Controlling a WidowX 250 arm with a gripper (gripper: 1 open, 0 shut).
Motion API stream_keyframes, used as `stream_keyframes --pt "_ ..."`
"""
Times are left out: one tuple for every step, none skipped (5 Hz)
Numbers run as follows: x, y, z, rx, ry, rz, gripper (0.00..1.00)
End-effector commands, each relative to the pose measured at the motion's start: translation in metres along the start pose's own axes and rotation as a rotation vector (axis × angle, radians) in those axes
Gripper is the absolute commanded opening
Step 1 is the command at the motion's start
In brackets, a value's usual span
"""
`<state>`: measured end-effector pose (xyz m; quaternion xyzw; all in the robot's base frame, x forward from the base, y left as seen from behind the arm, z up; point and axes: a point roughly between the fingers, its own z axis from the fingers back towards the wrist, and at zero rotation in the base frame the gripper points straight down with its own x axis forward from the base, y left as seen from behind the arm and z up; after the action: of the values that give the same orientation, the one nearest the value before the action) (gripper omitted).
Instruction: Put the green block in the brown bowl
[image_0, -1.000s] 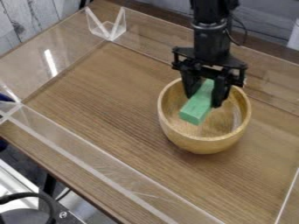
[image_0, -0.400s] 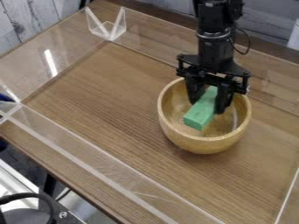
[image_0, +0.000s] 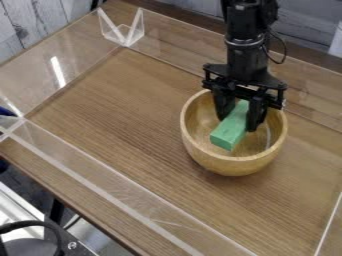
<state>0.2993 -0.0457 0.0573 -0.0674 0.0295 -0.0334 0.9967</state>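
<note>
A black gripper (image_0: 243, 103) hangs straight down from its arm over the brown bowl (image_0: 201, 146), which sits on the wood-grain table (image_0: 107, 110) toward the right side of the view. The green block (image_0: 230, 131) is inside the bowl, tilted, with its lower end down near the bowl's floor and its upper end rising between the gripper's two dark fingers (image_0: 218, 106). The jaws stand partly apart on either side of that upper end; from this angle it is hard to tell whether the pads press the block or merely flank it, so the grip cannot be settled. A clear acrylic wall (image_0: 80, 165) rims the table, and a small clear bracket (image_0: 122, 27) stands at the far left corner.
</note>
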Motion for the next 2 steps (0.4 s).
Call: stream_keyframes --pt "0.0112 -0.0049 0.0149 -0.004 -0.061 -0.018 0.00" --pt "0.0114 -0.0053 0.0153 -0.006 -0.063 -0.021 0.00"
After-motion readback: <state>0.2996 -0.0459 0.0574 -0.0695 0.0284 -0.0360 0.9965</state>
